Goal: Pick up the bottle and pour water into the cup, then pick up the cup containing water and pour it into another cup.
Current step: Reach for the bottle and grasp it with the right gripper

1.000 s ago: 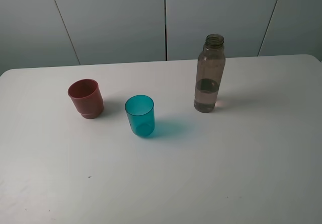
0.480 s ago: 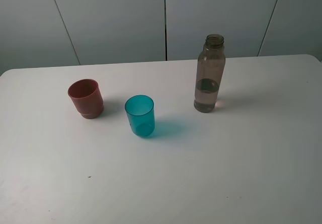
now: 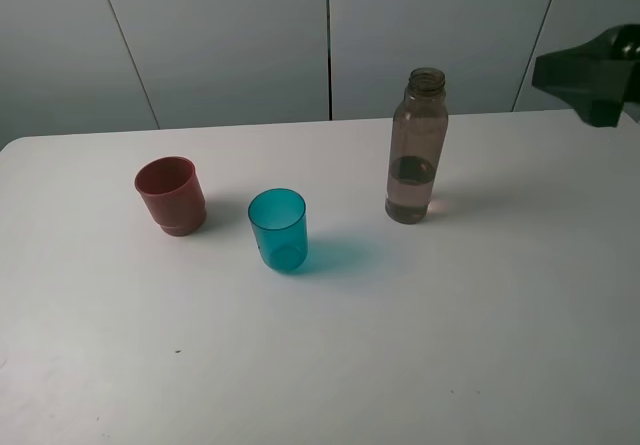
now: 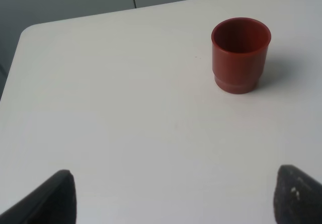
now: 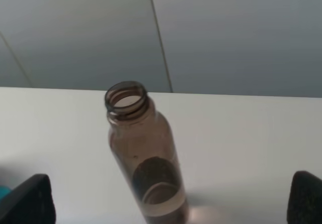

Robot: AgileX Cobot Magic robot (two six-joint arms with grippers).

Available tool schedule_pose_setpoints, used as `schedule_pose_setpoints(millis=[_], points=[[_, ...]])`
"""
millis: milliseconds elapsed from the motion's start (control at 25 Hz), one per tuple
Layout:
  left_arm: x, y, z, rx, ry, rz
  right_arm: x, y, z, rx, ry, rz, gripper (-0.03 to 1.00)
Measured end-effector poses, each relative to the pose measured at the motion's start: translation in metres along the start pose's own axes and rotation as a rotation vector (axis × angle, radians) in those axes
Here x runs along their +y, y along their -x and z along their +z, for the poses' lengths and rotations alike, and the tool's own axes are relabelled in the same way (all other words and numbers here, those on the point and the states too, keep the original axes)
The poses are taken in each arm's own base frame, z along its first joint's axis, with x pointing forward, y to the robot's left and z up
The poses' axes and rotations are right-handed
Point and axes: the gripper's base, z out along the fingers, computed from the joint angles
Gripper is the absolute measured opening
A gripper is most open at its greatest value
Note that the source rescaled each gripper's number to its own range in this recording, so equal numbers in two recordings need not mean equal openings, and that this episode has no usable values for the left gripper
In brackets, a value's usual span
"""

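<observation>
Finds the bottle [image 3: 415, 155] upright and uncapped on the tabletop [image 3: 450, 355], partly filled with water [image 3: 410, 197], to the right of the teal cup [image 3: 278, 227] in the high view, with the red cup [image 3: 172, 195] further left; all three apart. Shows the right tool [image 5: 168, 204] spread wide, clamped on nothing, facing the bottle from short of it. Shows the left tool [image 4: 176, 201] likewise apart and empty, aimed toward the red cup.

Risks tipping the bottle by clipping its tall body with one finger on the way in, given the slim base and open neck; would spill water across the tabletop. Risks slipping on smooth plastic by gripping too high. Risks overshooting the small teal cup by tilting too fast.

Gives the full layout only from the high view, with barely an edge of the right arm [image 3: 590, 70]. Hides the teal cup almost wholly from the right wrist view. Offers only the red cup from the left wrist view. Reveals both spreads only through the wrist views.
</observation>
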Motion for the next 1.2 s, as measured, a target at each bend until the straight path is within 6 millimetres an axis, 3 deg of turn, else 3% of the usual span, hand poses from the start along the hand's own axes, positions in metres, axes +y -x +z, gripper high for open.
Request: schedule_pose_setpoints(millis=[280,720,840,1200], points=[[0.0,0.0,0.0,0.0,0.0,0.0,0.009,-0.056,0.029,-0.074,0.079,-0.072,1.0],[0.0,0.0,0.0,0.0,0.0,0.0,0.013,-0.1,0.091,0.001,0.075,-0.152,1.0],[0.0,0.0,0.0,0.0,0.0,0.0,0.012,-0.112,0.106,0.002,0.065,-0.162,1.0],[0.0,0.0,0.0,0.0,0.0,0.0,0.015,-0.12,0.153,-0.123,0.067,-0.135,1.0]])
